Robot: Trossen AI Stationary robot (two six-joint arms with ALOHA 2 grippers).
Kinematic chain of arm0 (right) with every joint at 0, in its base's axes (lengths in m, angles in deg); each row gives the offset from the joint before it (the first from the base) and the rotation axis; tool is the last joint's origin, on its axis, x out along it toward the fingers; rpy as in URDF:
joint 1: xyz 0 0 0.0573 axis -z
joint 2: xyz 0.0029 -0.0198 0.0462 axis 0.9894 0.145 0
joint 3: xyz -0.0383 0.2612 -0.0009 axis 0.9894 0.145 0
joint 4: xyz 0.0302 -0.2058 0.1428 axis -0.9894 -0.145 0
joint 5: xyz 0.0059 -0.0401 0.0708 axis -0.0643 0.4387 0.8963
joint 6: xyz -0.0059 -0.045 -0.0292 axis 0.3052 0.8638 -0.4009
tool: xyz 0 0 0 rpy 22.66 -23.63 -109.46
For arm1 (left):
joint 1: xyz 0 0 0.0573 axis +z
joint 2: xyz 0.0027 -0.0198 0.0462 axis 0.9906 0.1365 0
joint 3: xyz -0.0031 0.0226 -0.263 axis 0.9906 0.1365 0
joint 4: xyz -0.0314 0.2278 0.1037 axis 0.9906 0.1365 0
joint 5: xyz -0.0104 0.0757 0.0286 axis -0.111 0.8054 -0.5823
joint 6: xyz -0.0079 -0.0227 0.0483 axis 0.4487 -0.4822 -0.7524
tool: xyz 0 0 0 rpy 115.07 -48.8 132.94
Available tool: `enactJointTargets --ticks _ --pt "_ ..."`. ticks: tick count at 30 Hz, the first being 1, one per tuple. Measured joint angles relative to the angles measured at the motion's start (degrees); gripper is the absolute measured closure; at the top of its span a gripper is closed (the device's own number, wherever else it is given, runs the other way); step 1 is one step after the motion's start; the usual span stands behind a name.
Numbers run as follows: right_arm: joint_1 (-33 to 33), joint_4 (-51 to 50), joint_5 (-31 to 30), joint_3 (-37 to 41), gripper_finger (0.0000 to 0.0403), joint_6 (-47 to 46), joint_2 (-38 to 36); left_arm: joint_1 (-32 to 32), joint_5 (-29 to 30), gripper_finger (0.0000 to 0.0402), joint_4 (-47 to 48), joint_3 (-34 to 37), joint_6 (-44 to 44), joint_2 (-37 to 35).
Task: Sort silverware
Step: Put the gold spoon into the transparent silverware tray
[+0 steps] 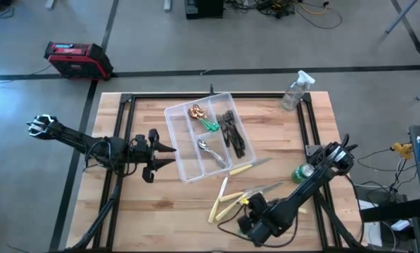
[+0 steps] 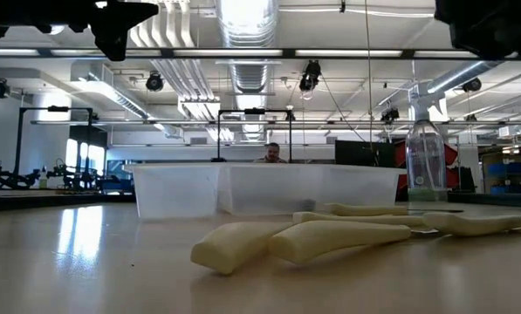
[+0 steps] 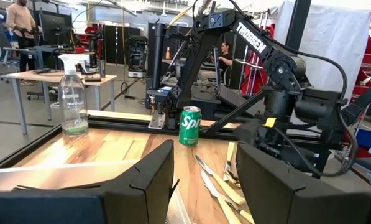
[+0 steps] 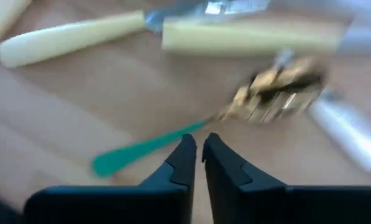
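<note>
A clear divided tray [image 1: 183, 151] in the middle of the table holds gold spoons [image 1: 195, 111], a green-handled piece [image 1: 210, 125], dark forks [image 1: 231, 130] and silver spoons [image 1: 211, 151]. Cream-handled knives [image 1: 220, 200] [image 2: 330, 240] lie on the wood in front of it. My right gripper [image 1: 252, 223] [image 4: 201, 142] points down near them. Its fingertips are shut to a thin slit over a green-handled, gold-headed piece [image 4: 141, 149] lying flat on the table. My left gripper [image 1: 169, 156] [image 3: 204, 155] hovers open and level beside the tray's left side. My right gripper comes from above, and its fingertips [image 4: 186, 149] stand in front of the green handle's inner end [image 4: 173, 140]. The picture is blurred there, so I cannot tell whether they touch it. The piece lies flat on the wood.
A green can [image 1: 301, 172] [image 3: 189, 124] stands right of the knives, close to my right arm. A clear spray bottle [image 1: 294, 91] [image 3: 73, 99] stands at the far right corner. Black rails [image 1: 125, 140] run along the table's sides. Bare wood lies at the near left.
</note>
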Motion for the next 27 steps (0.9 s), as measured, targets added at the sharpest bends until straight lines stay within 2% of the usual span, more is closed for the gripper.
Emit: enactJointTargets --ticks 6,9,13,16,20,24,27 --pt "-0.3 1.2 -0.5 0.9 0.0282 -10.3 0.8 0.0 0.0 0.0244 1.4 0.0 0.0 0.2" --pt "-0.3 1.3 1.7 1.6 0.0233 -14.7 1.3 0.0 0.0 0.0244 1.6 0.0 0.0 0.3" --pt "0.5 1.3 2.9 2.7 0.0197 -20.1 2.7 0.0 0.0 0.0244 2.3 0.0 -0.5 0.3" --pt "1.5 3.9 2.9 3.4 0.0197 -19.7 3.4 0.0 0.0 0.0244 3.0 0.0 -0.5 0.2" --pt "2.8 8.2 3.6 3.6 0.0221 -13.8 4.4 0.0 0.0 0.0244 3.6 0.0 -0.4 0.2" --pt "3.4 7.2 6.1 3.6 0.026 -7.0 5.2 0.0 -0.5 0.0244 4.2 0.0 0.2 0.2" --pt "3.5 4.5 6.4 3.9 0.0303 -5.7 5.2 -0.1 -0.6 0.0244 4.1 0.0 0.4 0.2"
